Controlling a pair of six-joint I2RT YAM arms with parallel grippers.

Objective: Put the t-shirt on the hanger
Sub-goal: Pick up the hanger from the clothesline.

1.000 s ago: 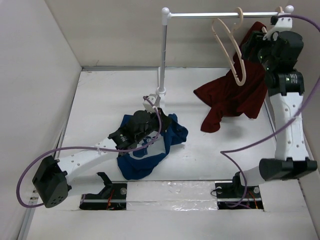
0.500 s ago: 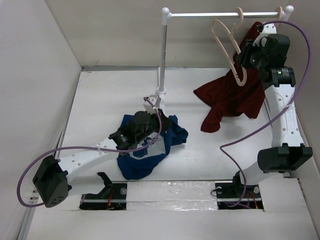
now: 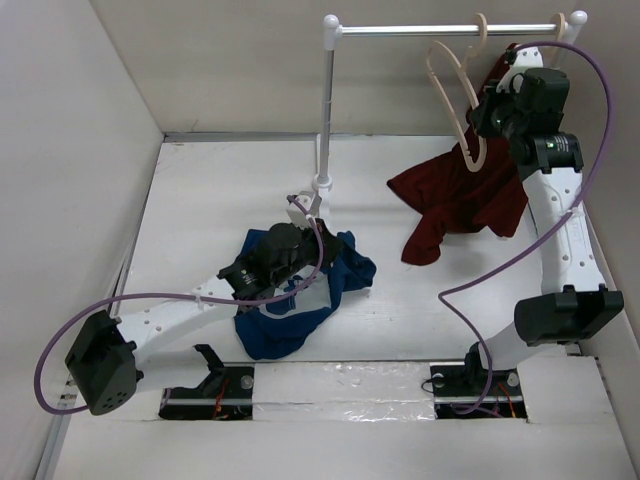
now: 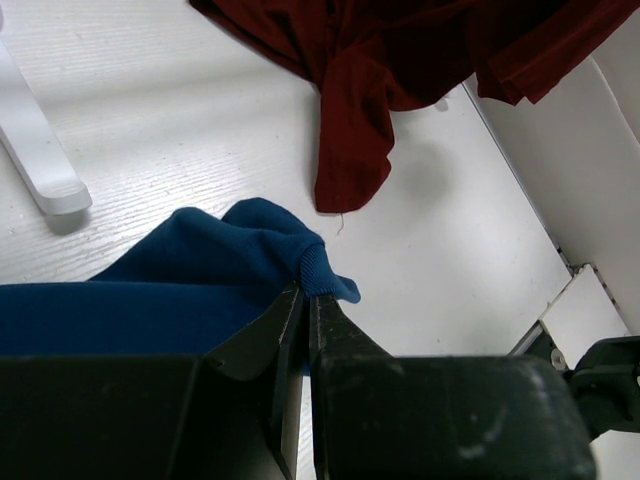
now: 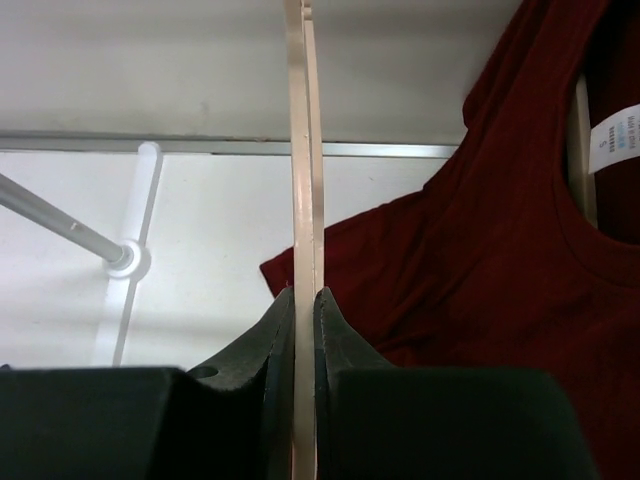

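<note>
Up at the upper right of the overhead view, my right claw [image 5: 305,297] is pinched narrow on the hanger [image 5: 303,150], one finger flat against each face of its thin beige arm, below the rail [image 3: 440,30] and beside the red shirt [image 3: 460,200]. To do this step well, I judge I should check that the grip is square, then lift the hook off the rail slowly so the hanger neither swings nor snags the red shirt. Low and left of centre in that view, the t-shirt [image 3: 290,330] lies bunched on the counter [image 3: 220,190], well apart from the right claw. My left claw [image 4: 305,300] is closed on a fold of its blue hem, so I reckon it can be raised toward the hanger.
</note>
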